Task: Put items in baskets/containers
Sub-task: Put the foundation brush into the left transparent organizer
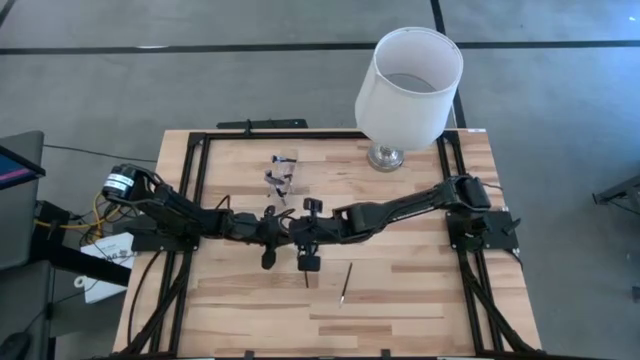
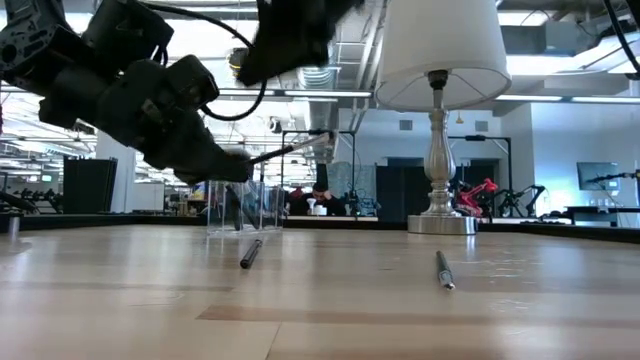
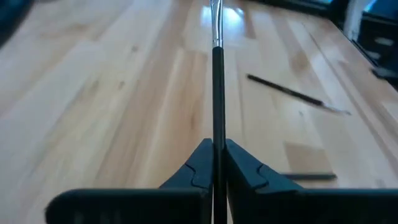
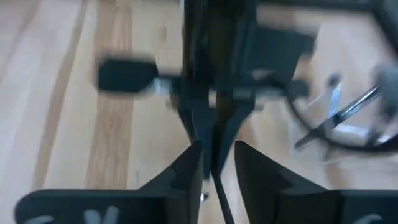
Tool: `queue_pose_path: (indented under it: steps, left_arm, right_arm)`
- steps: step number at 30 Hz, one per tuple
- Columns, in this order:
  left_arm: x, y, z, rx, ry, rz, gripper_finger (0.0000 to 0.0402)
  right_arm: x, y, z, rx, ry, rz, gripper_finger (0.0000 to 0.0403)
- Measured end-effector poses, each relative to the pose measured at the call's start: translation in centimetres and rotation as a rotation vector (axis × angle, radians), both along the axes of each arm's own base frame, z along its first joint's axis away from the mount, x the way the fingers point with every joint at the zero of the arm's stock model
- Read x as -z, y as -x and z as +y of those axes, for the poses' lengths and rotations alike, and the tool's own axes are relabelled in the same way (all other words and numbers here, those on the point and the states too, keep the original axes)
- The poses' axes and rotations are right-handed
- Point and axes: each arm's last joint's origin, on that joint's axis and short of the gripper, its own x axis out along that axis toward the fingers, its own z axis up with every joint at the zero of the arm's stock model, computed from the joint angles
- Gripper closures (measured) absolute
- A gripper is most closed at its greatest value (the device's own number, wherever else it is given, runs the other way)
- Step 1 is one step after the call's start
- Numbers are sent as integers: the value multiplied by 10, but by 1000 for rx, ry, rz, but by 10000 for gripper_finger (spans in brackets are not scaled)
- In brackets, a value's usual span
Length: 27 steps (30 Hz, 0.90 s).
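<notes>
My left gripper (image 3: 216,146) hangs above the table's middle, shut on one thin dark makeup brush (image 2: 290,150) that sticks out ahead of it, silver ferrule (image 3: 216,25) farthest out. My right gripper (image 4: 217,149) faces it closely from the right and higher, fingers apart. A thin dark stick shows in the gap; I cannot tell if it touches. The small clear cup (image 1: 282,172) stands farther back with several brushes in it. Two more brushes (image 1: 345,283) (image 1: 307,278) lie flat on the wood. My left gripper pinches the brush's dark handle (image 3: 217,124) between its two fingers. The brush lies along the fingers and points straight out past their free ends. It is lifted clear of the table, tilted slightly upward toward its ferrule end in the low view.
A lamp with a white shade (image 1: 405,85) on a silver base (image 2: 440,215) stands at the far right of the table. A black frame (image 1: 200,150) runs along the table's left, far and right edges. People sit in the room beyond the table.
</notes>
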Motion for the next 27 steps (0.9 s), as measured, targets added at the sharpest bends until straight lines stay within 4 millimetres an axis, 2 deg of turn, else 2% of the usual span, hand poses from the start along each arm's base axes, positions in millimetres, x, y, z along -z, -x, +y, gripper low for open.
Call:
queue_pose_path:
  steps: [5,10,13,15,17,20,24,25,27]
  left_arm:
    - [-21,3,-2,9,4,-99,387]
    - [-65,15,2,4,-40,-314,382]
    - [-90,26,6,-1,-76,-440,382]
    - [-102,33,8,-2,-92,-499,384]
    - [-108,38,9,3,-104,-523,384]
    - [-109,40,8,38,-106,-520,382]
    - [-104,38,7,64,-108,-485,383]
    - [-103,38,7,63,-110,-478,383]
    - [-102,37,7,60,-111,-473,383]
  right_arm:
    - [-52,6,14,27,101,8,289]
    - [-112,29,37,91,284,-21,280]
    - [-134,46,45,119,344,-33,280]
    - [-136,51,50,100,341,-31,281]
    - [-126,51,53,96,344,-6,281]
    - [-96,44,54,90,367,53,280]
    - [-57,38,41,101,373,116,281]
    - [-54,38,36,101,351,116,281]
    - [-63,42,29,107,302,99,281]
